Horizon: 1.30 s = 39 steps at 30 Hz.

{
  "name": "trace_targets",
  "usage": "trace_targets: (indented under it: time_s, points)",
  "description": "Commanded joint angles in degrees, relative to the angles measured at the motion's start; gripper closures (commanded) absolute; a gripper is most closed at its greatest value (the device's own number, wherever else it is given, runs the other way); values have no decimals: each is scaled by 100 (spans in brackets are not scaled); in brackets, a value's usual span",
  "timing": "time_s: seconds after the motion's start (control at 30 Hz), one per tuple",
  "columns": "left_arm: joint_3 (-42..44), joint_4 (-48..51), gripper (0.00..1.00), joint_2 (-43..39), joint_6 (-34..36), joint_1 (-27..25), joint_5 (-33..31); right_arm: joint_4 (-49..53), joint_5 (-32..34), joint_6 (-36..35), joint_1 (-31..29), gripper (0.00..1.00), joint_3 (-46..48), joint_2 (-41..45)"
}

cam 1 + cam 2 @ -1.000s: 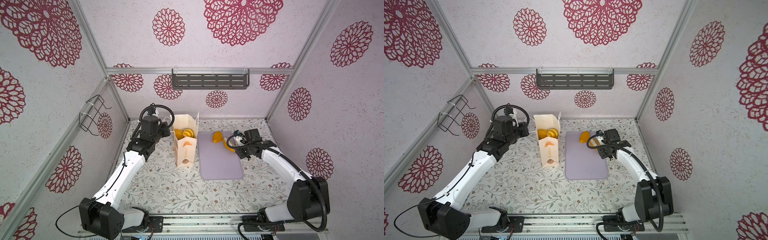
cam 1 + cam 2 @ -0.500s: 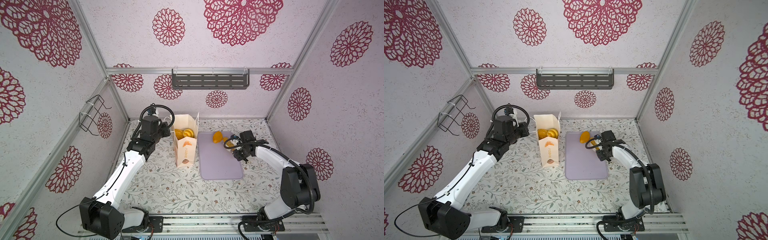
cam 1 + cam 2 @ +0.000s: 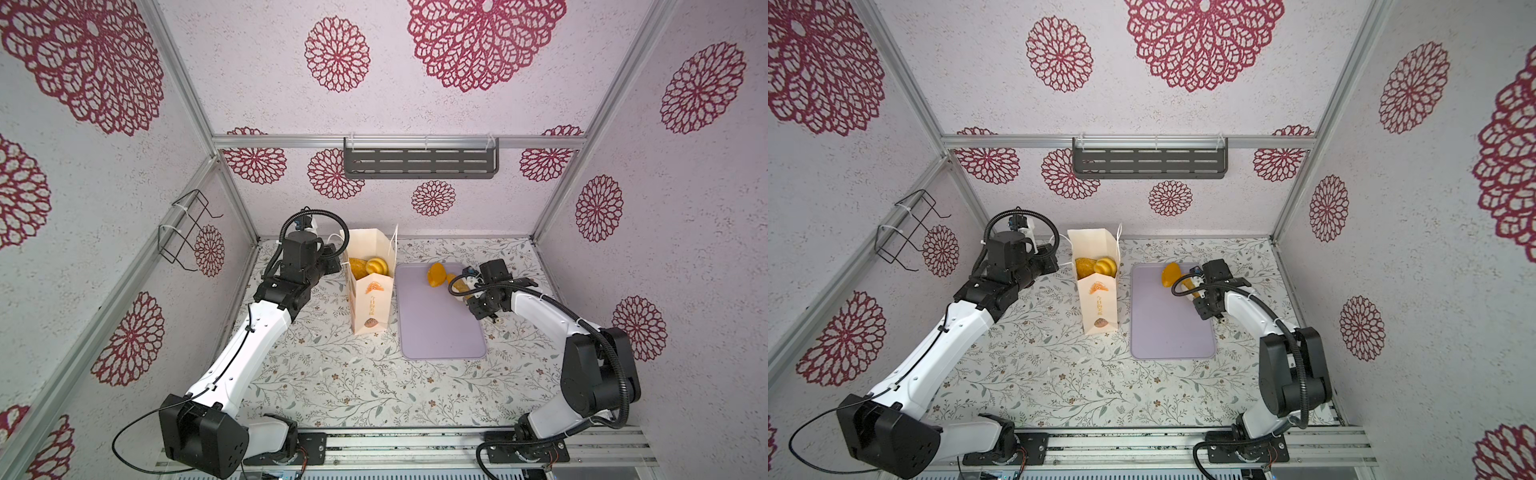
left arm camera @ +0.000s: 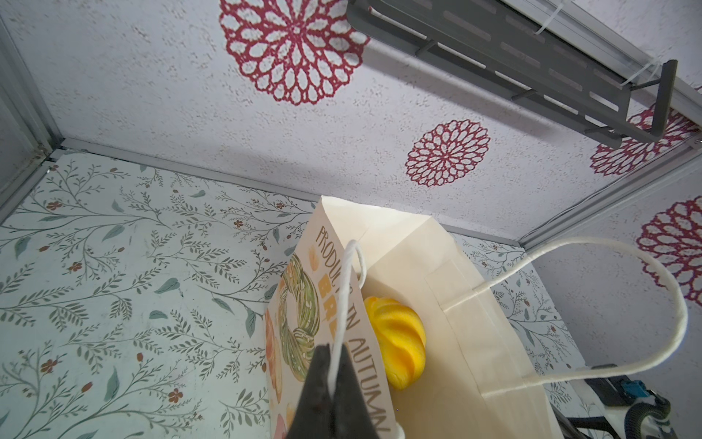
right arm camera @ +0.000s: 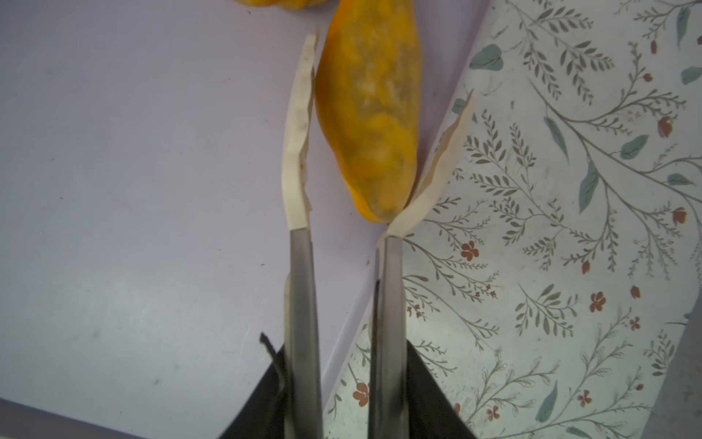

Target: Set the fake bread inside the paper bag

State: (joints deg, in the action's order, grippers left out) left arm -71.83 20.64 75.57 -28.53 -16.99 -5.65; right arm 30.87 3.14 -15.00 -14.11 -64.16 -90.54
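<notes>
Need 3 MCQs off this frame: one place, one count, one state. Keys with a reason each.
1. The paper bag stands where, relative to the lilac tray?
A) on it
B) on the right arm's side
C) on the left arm's side

2. How many fake bread pieces lie on the tray?
A) none
B) two
C) five

3. The left gripper has its jaws:
A) shut on the white cord handle
B) wide open
C) shut on a bread

1 C: in both top views it stands left of the tray.
2 B: an orange oval and a long bread.
3 A: the left wrist view shows the cord pinched.
</notes>
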Motion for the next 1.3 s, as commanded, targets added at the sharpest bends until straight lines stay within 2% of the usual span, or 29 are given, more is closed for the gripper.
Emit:
trace_targets:
  time_s: [0.0, 0.8, 1.07, 1.27]
  points:
    - [29, -62, 100, 54, 83, -41, 29, -61, 154, -117, 24, 58, -304, 19]
    - [11, -48, 100, 107, 85, -36, 28, -191, -529, 188, -109, 68, -343, -508]
    - [11, -44, 100, 107, 67, -38, 54, -275, -612, 387, -168, 83, -176, -280]
    - [11, -52, 100, 98, 48, -41, 89, -382, -689, 650, -179, 90, 58, 53]
